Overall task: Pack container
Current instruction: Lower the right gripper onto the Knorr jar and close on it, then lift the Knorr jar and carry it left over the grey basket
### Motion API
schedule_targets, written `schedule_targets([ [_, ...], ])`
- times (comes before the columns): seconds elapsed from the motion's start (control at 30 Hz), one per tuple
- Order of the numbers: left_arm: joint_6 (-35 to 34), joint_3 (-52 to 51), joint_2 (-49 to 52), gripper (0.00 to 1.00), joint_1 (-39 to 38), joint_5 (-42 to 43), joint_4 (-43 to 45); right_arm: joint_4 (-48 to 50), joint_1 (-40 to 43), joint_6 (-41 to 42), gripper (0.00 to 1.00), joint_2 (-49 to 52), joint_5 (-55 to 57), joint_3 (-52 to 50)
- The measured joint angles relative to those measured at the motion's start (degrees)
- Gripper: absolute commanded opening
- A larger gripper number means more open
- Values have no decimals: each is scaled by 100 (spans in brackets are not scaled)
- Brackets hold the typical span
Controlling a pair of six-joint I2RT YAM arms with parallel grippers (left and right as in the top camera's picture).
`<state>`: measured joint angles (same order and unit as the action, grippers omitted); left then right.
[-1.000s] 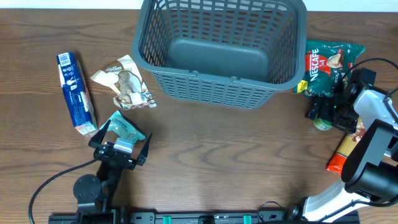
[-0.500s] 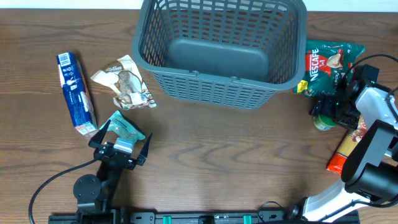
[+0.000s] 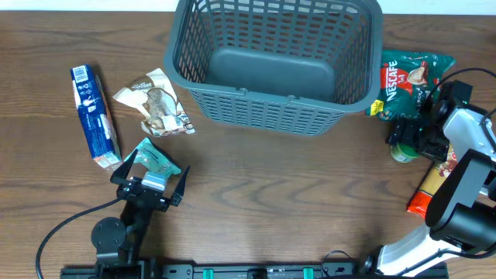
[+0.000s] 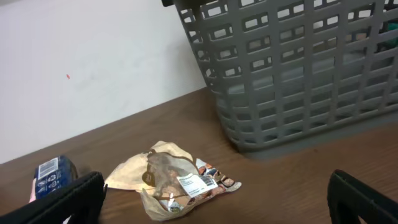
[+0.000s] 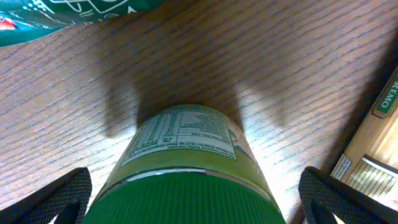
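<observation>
The container, a large dark grey lattice basket (image 3: 271,58), stands empty at the back middle and also shows in the left wrist view (image 4: 298,74). My left gripper (image 3: 153,177) is open and well above a small teal packet (image 3: 157,160). A beige snack packet (image 3: 155,105) lies ahead of it and shows in the left wrist view (image 4: 168,180). My right gripper (image 3: 408,139) is open, its fingers either side of a green-lidded jar (image 3: 401,153), which fills the right wrist view (image 5: 186,155). The fingers stand apart from the jar's lid.
A blue packet (image 3: 94,116) lies at the far left. A green Nescafe bag (image 3: 411,77) lies right of the basket, just behind the jar. An orange and yellow packet (image 3: 432,184) lies at the right edge, next to the jar (image 5: 367,149).
My right gripper has shifted slightly to the right and away, showing more of the jar. The left arm has not moved.
</observation>
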<state>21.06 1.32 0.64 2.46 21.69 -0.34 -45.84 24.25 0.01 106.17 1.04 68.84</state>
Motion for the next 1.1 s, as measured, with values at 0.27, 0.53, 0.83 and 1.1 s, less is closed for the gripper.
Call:
schedule_targets([
  [0.27, 0, 2, 0, 99, 0, 2, 0, -20, 0, 42, 91, 9, 4, 0],
  [0.53, 0, 2, 0, 99, 0, 0, 0, -17, 0, 85, 79, 223, 7, 7],
  [0.83, 0, 2, 0, 98, 0, 2, 0, -4, -2, 120, 50, 234, 7, 7],
  [1.1, 0, 2, 0, 99, 0, 2, 0, 2, 0, 142, 1, 249, 9, 39],
])
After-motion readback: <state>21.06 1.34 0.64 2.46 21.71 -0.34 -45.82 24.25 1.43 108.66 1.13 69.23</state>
